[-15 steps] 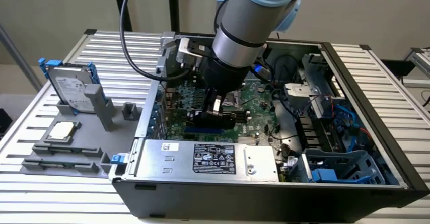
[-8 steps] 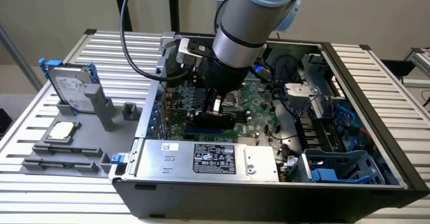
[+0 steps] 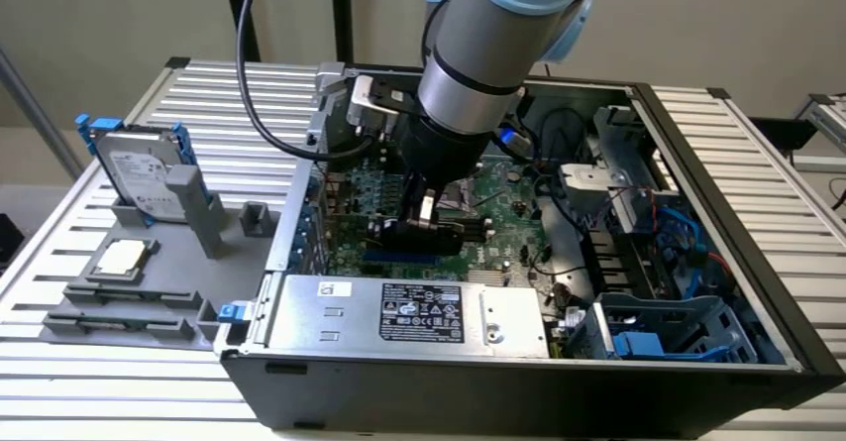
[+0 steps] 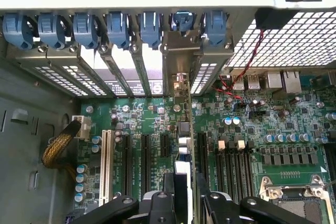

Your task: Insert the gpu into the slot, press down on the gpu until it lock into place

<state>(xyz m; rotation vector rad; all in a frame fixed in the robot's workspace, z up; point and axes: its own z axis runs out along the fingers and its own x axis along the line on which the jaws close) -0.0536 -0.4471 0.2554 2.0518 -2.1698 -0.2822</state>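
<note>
In the exterior view, an open computer case (image 3: 740, 362) was seen lying on a slatted counter (image 3: 106, 382), with the green motherboard (image 3: 509, 213) exposed inside. The arm (image 3: 489, 45) was lowered into the case, and the pincer (image 3: 426, 225) was positioned over the black gpu (image 3: 443, 235), which stood on edge at the bright-blue slot (image 3: 396, 259), just behind the silver power-supply box (image 3: 410, 312). A hard drive (image 3: 139, 173) was held upright in a grey stand on the counter at the exterior view's left. In the wrist view, the gpu (image 4: 190, 145) was seen edge-on as a thin vertical board running up to its metal bracket (image 4: 181, 56) at the row of blue clips (image 4: 118, 27). The pincer (image 4: 184, 205) was only partly open, one finger (image 4: 160, 205) on each side of the card's edge; contact with the card could not be determined. The slot itself was hidden beneath the card in this view.
</note>
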